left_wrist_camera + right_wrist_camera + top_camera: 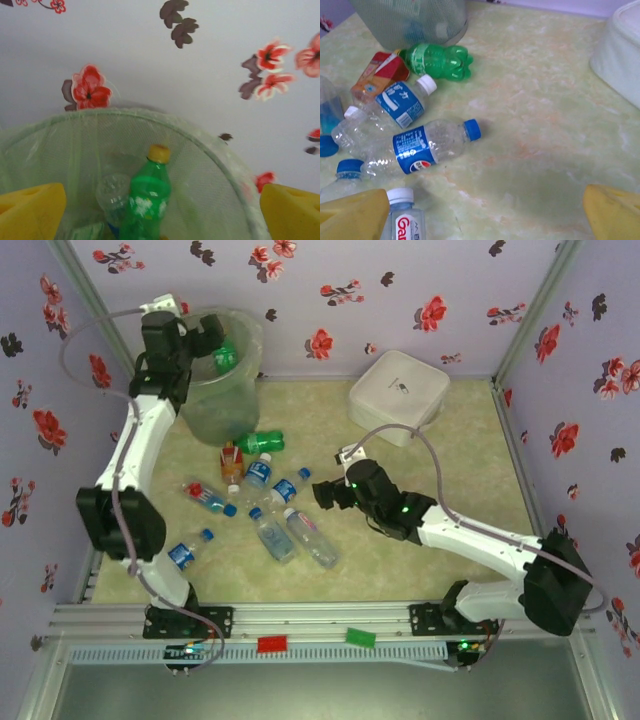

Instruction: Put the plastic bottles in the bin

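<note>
Left gripper [160,215]: jaws gaping, empty, hovering above the bin [75,145], evidently for dropping. Table [545,125]: carrying loose bottles [427,145] lying near the bin's foot. Bin: holding a green bottle [147,200] upright. Right gripper [485,215]: spreading open, empty, hanging over them.

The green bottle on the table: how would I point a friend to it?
Find the tall pale-green bin in the far left corner of the table. At its foot, on the near side, lies the green bottle on its side. Its neighbours, the orange-red bottle and clear blue-labelled bottles, differ: it alone on the tabletop is solid green.
</note>
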Robot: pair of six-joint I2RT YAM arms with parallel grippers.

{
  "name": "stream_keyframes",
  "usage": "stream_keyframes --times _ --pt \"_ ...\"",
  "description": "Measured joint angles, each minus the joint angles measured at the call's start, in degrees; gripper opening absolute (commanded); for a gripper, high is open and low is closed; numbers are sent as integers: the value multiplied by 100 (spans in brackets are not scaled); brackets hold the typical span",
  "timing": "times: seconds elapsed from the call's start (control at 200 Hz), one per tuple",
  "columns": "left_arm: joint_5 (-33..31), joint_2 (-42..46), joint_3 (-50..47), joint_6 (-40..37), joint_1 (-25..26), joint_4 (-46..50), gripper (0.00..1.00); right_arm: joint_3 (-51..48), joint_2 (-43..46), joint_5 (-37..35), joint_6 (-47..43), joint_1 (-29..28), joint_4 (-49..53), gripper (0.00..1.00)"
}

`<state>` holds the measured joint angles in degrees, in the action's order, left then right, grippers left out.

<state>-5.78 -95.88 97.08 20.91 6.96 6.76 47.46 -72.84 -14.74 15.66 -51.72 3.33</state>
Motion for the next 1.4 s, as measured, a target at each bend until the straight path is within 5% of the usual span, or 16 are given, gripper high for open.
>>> stream_keyframes --times 0.285,0.555,0.765,1.4 --pt "459 2583 -3541 1145 498 -1338 100 348 -680 1353 -22 -7 529 100" --pt "442 3082 -6000 2406 1714 -2028 100 474 -1176 2041 -17 -264 1161 95" --pt "186 3200 -6704 2874 2096 -2271 100 474 -1541 2273 50 -407 1226 90" --pt "42 2896 -6887 3198 2118 -2918 100 498 -2352 2238 131 -496 1449 75"
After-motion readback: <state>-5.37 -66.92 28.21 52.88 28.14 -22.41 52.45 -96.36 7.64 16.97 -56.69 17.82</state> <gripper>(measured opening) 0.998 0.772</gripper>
